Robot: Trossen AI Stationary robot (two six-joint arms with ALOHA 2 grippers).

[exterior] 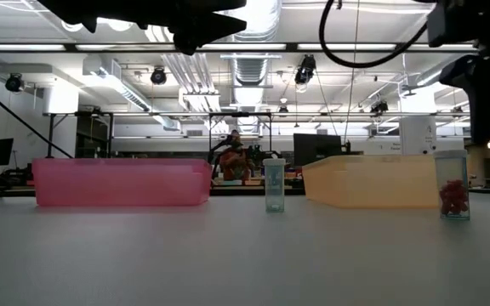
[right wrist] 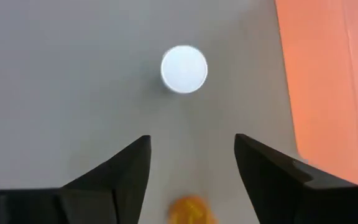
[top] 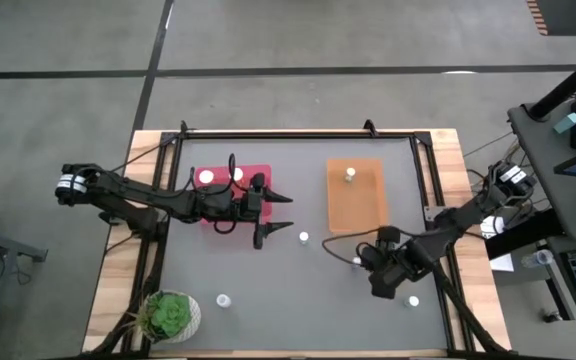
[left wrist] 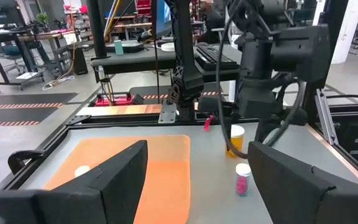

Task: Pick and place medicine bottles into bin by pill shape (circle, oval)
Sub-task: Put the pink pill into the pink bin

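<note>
The right gripper has its fingers spread apart and empty. It points down at the grey table, just off the near edge of the orange bin. In its wrist view a white-capped bottle stands upright on the table ahead of the fingertips and clear of them. An orange-tinted bottle shows low in the gap between the fingers, though whether they touch it cannot be told.

The left gripper also has its fingers released with nothing between them. It hangs over the edge of the pink bin that faces the orange bin.

The table is plain matte grey inside a wooden border. A potted plant sits at the near left corner, well away from the orange bin. Beyond the table lies a workshop hall with ceiling lights, desks and monitors.

One bottle stands inside the orange bin. Two white caps show in the pink bin. A narrow pale bottle stands on the table between the two bins. Another bottle, with red pills inside, stands in front of the orange bin's right end. Two more stand nearer the front, well apart from the orange bin.
</note>
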